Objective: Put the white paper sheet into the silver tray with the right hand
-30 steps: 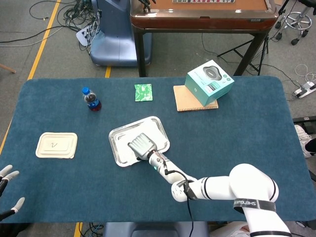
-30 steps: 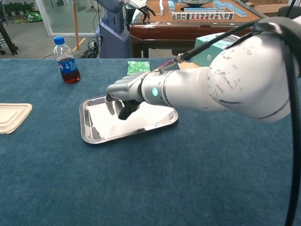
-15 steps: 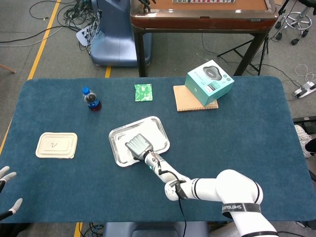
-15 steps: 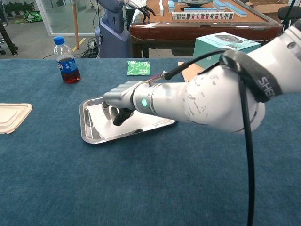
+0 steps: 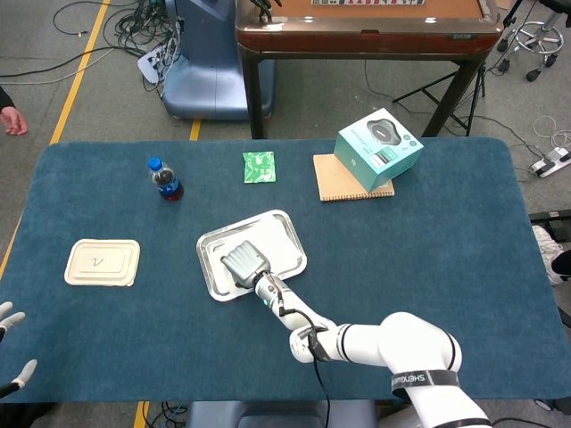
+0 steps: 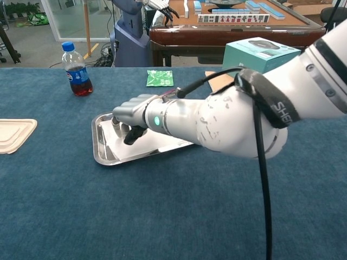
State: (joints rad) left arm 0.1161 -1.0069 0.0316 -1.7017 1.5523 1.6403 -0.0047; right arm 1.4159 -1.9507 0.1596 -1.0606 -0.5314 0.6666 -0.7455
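Observation:
The silver tray [image 5: 290, 234] [image 6: 101, 156] lies near the middle of the blue table. The white paper sheet [image 5: 278, 255] [image 6: 156, 138] lies flat inside it. My right hand [image 5: 243, 262] [image 6: 131, 111] hangs over the tray's near-left part, fingers curled down onto the sheet, thumb tucked under them; it seems to pinch the paper's edge. The forearm hides the tray's right side in the chest view. Only the spread fingertips of my left hand [image 5: 11, 314] show, at the bottom-left edge of the head view, holding nothing.
A cola bottle [image 5: 164, 179] [image 6: 76, 69] stands at the back left. A green packet [image 5: 259, 167] [image 6: 160, 78] lies behind the tray. A teal box [image 5: 378, 148] rests on a brown notebook [image 5: 339, 185]. A beige lidded container [image 5: 103, 262] sits at the left.
My right hand has slid slightly leftward over the tray's near-left part, staying on the paper. The left hand has barely moved at the frame's edge.

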